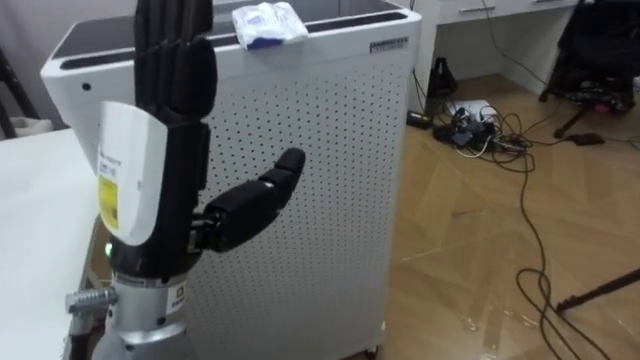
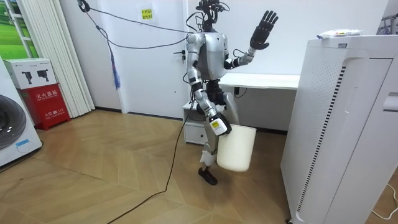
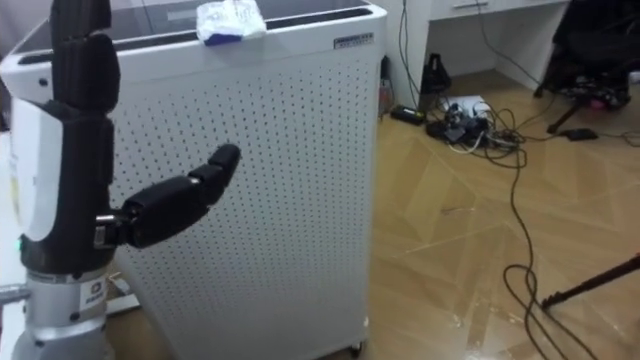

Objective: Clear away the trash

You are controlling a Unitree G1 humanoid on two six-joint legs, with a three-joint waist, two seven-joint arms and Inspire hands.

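Left hand [image 1: 172,95] raised upright, fingers straight, thumb spread, holding nothing, apart from garbage [image 1: 268,24].

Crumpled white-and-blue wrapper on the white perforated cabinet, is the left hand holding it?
No, the open left hand is clear of the crumpled white-and-blue wrapper atop the white perforated cabinet.

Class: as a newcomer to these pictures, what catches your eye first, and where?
The robot's left hand, raised open and upright, looms at the eye views' left before a white perforated cabinet. A crumpled white-and-blue wrapper lies on the cabinet's top. In the room view a white bin hangs by the right hand.
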